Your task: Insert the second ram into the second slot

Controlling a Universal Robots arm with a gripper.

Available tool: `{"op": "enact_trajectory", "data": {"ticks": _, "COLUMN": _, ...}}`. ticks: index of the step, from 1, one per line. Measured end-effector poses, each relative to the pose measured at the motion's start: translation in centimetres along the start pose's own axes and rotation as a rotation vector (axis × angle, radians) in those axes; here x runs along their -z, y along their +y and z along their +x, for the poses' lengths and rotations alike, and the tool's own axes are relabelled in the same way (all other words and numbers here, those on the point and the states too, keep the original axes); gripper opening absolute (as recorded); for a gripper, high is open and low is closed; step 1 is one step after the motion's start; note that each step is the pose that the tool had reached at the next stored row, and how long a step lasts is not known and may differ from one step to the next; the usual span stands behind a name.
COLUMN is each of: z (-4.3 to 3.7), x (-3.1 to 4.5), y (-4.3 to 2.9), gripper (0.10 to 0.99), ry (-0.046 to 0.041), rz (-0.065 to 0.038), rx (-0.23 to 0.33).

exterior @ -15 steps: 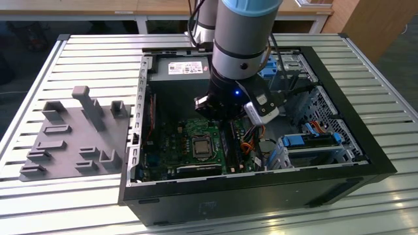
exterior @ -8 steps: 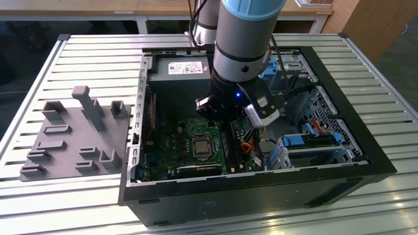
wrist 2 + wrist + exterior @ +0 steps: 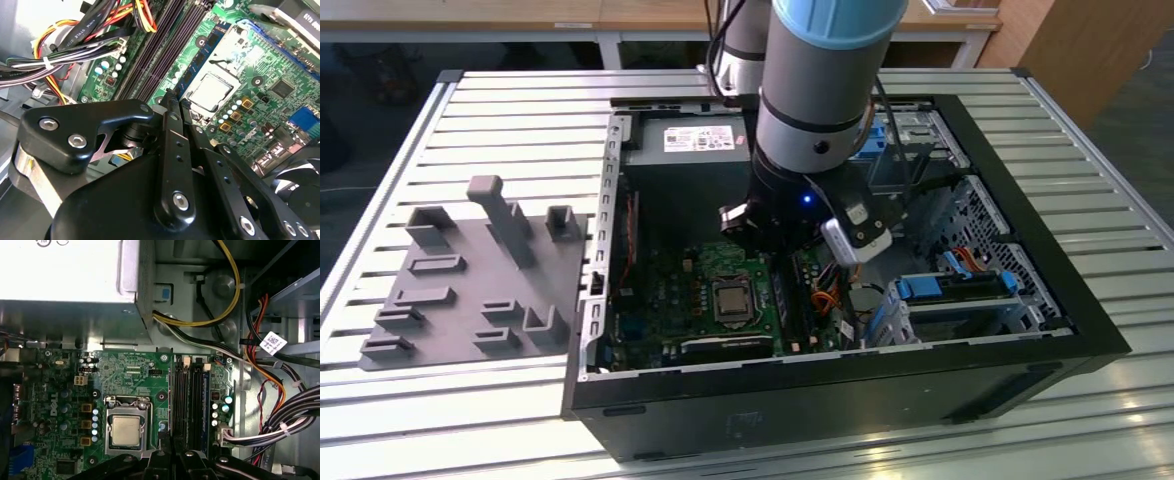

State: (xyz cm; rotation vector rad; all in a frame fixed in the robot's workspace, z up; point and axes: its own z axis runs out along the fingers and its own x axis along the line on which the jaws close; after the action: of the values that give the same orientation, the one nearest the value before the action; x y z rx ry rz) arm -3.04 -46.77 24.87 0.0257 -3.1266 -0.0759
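**A:** Exterior view first: a matte black steel computer case (image 3: 854, 415) lies open on the ribbed aluminium desk (image 3: 507, 110), with a grey moulded plastic fixture plate (image 3: 454, 290) beside it. The arm's black tool (image 3: 781, 245) is down inside, over the glossy green motherboard (image 3: 674, 285). Where's the stick?

**B:** Second wrist view: I'd say that thin, flat dark-blue second ram (image 3: 202, 52) stands on edge along the long black plastic memory slots (image 3: 155, 55), right up to the tool's tip. Held or seated, can't tell. Same for whether the tool is apart, together or clamped. It's light and stiff but brittle imo, so take it by the bare long edges, off the contacts.

**A:** First wrist view: it reads as a thin dark line beside the slots, near the square brushed-silver processor lid (image 3: 125, 431).
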Motion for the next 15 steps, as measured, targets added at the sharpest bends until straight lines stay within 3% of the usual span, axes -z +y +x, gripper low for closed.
{"op": "enact_trajectory", "data": {"ticks": 3, "z": -0.08, "x": -0.03, "y": -0.06, "gripper": 0.137, "ry": 0.0022, "rz": -0.002, "rx": 0.000}}
{"op": "enact_trajectory", "data": {"ticks": 9, "z": -0.49, "x": -0.26, "y": -0.19, "gripper": 0.137, "ry": 0.0153, "rz": -0.004, "rx": -0.001}}
{"op": "enact_trajectory", "data": {"ticks": 15, "z": -0.53, "x": -0.91, "y": -0.48, "gripper": 0.137, "ry": 0.0171, "rz": -0.004, "rx": -0.018}}
